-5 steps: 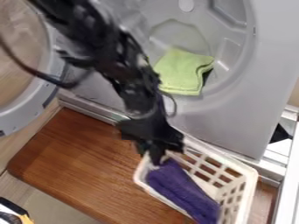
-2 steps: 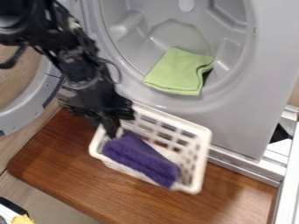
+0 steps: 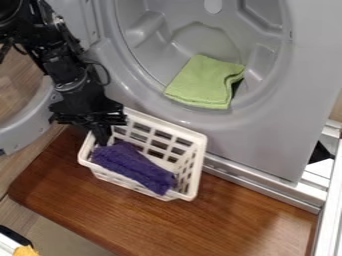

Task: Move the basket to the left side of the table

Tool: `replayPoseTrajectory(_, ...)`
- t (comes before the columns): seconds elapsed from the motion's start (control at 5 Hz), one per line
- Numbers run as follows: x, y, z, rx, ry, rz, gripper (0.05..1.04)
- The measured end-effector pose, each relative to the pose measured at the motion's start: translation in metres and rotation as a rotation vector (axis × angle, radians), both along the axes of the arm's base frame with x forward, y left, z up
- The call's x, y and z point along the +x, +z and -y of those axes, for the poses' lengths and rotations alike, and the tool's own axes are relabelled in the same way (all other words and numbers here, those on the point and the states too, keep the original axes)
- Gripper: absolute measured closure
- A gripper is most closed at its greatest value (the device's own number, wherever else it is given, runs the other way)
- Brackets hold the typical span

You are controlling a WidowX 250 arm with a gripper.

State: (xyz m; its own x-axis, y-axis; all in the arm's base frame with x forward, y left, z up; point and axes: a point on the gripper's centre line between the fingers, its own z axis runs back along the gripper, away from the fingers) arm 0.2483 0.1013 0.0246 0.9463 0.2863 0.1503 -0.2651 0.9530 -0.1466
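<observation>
One brown wooden tabletop (image 3: 220,225) with rounded corners lies under one white plastic basket (image 3: 198,165) with slotted sides. The basket is held above the tabletop's left part; the wood extends farther to its right than to its left. Above the basket stands one gray washing machine (image 3: 267,135), its round drum facing the viewer. One round door (image 3: 20,130), swung open, is to the left of the basket. A metal rail (image 3: 260,183) runs to the right of the basket, along the machine's lower edge, and farther right is a white frame (image 3: 327,215). Below and left of the basket, beyond the wood, is a pale gray surface (image 3: 47,230), with one partly visible black, white and yellow object (image 3: 13,236) in the corner.

There are two cloths: one purple cloth (image 3: 133,165), bunched inside the basket, and one folded green cloth (image 3: 204,82), in the drum above and to the right of the basket.

One black robot arm (image 3: 60,60) slants in from above and left of the basket. Its gripper (image 3: 101,140) is at the basket's left end, beside the purple cloth; it is grasping the rim.
</observation>
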Motion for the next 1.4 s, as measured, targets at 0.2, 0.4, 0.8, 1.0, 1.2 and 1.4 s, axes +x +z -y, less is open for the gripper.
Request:
replayPoseTrajectory(0.2, -0.001, -0.02, -0.013, -0.01, 0.018, -0.048, 0.987)
replayPoseTrajectory(0.4, -0.002, -0.036, -0.019, -0.009, 0.049, -0.08, 0.987)
replayPoseTrajectory(0.8, -0.006, -0.052, -0.022, 0.0, 0.1, -0.126, 0.752)
replayPoseTrajectory(1.0, -0.006, -0.052, -0.022, -0.003, 0.113, -0.13, 0.444)
replayPoseTrajectory(1.2, -0.007, -0.052, -0.022, -0.005, 0.115, -0.136, 0.147)
replayPoseTrajectory(1.4, -0.009, -0.047, -0.022, 0.018, 0.112, -0.154, 0.076)
